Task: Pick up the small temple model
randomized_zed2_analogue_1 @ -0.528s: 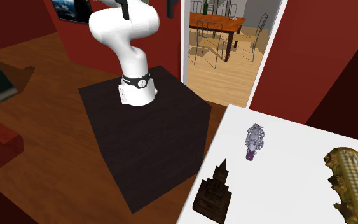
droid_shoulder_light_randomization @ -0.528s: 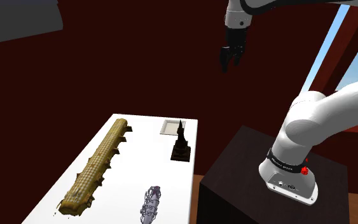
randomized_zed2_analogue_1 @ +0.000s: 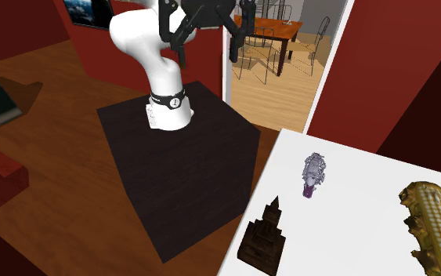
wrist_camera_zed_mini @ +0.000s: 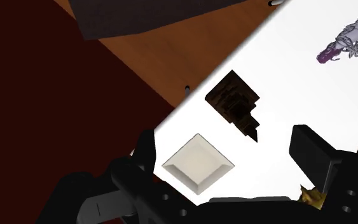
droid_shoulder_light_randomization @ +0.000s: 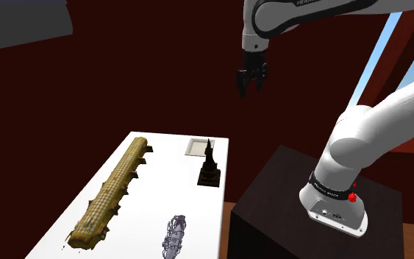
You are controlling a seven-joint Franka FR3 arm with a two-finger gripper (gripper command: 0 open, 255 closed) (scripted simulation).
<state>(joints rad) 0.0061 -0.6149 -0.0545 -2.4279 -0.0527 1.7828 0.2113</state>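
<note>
We count four things on one white table (droid_shoulder_light_randomization: 165,176): one small temple model (droid_shoulder_light_randomization: 209,166), one shallow white square dish (droid_shoulder_light_randomization: 197,146), one long yellow-brown object with a woven look (droid_shoulder_light_randomization: 114,190), and one silvery, purple-tinged ornament (droid_shoulder_light_randomization: 175,236). One arm carries one black gripper (droid_shoulder_light_randomization: 251,81), high above the table and well apart from all four; its two fingers stand apart with nothing between them.

The table is long and plain, and one corner lies near the dark box stand (droid_shoulder_light_randomization: 282,202). The room has dark red walls and a wooden floor (randomized_zed2_analogue_1: 62,102); in the second exterior view a doorway (randomized_zed2_analogue_1: 285,63) opens onto a dining table with chairs.

The temple model is dark brown, a stepped square base rising in tiers to a thin spire. It stands upright at the table edge nearest the stand, just beside the dish.
</note>
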